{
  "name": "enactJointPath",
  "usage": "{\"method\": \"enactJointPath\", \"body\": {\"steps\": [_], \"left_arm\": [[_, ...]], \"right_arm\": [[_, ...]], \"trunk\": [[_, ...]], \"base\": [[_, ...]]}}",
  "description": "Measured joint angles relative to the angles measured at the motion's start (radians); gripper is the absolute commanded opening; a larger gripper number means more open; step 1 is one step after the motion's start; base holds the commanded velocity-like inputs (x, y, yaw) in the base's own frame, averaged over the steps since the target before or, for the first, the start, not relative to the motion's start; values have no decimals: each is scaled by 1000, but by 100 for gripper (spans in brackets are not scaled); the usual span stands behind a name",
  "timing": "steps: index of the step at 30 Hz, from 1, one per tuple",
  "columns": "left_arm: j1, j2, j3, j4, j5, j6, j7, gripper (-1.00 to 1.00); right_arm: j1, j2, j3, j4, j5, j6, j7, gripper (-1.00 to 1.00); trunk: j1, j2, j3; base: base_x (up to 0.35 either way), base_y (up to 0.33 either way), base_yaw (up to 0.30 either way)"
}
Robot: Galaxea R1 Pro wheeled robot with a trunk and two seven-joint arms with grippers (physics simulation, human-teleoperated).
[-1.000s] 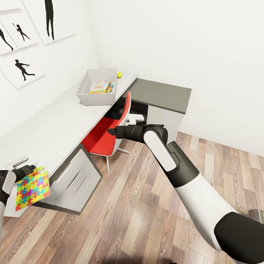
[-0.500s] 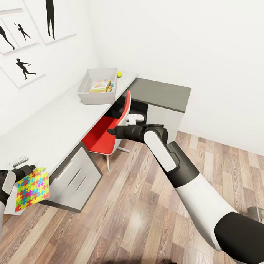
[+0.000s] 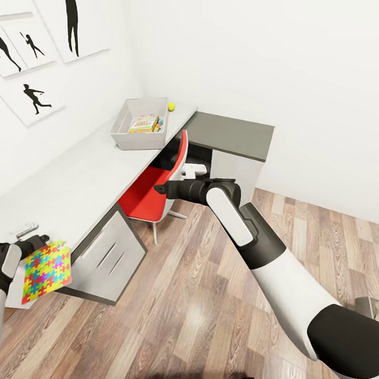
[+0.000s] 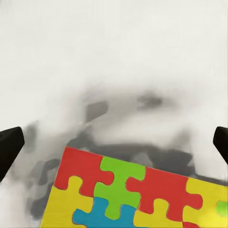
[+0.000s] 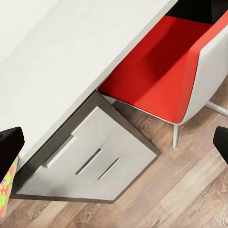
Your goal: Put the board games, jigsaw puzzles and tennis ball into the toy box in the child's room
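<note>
Surface (image 3: 73,178) is running long along the wall | toy box (image 3: 121,138) is sitting at its far end, a board game (image 3: 144,124) already lying inside | jigsaw puzzle (image 3: 46,271) is hanging off the near edge, left hand (image 3: 33,240) hovering open above it | right hand (image 3: 162,189) is idling open over the chair (image 3: 151,194) | tennis ball (image 3: 171,106) is waiting beside the box.

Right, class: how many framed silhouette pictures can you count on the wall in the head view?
4, all on the wall above the desk: one cut by the top-left corner, a tall figure, two figures, and one lowest. More may hang beyond the frame's edge.
</note>
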Motion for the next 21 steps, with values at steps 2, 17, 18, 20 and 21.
{"method": "enactJointPath", "body": {"steps": [2, 17, 18, 20, 21], "left_arm": [[0, 0, 2, -25, 0, -1, 1, 100], [0, 0, 13, -146, 7, -19, 12, 100], [0, 0, 13, -146, 7, -24, 13, 100], [0, 0, 13, -147, 7, -33, 13, 100], [0, 0, 14, -148, 7, -35, 13, 100]], "right_arm": [[0, 0, 0, 0, 0, 0, 0, 100], [0, 0, 0, 1, 0, -2, 0, 100], [0, 0, 0, 1, 0, -2, 0, 100], [0, 0, 0, 1, 0, -2, 0, 100], [0, 0, 0, 1, 0, -2, 0, 100]], "trunk": [[0, 0, 0], [0, 0, 0], [0, 0, 0], [0, 0, 0], [0, 0, 0]], "base": [[0, 0, 0], [0, 0, 0], [0, 0, 0], [0, 0, 0], [0, 0, 0]]}}
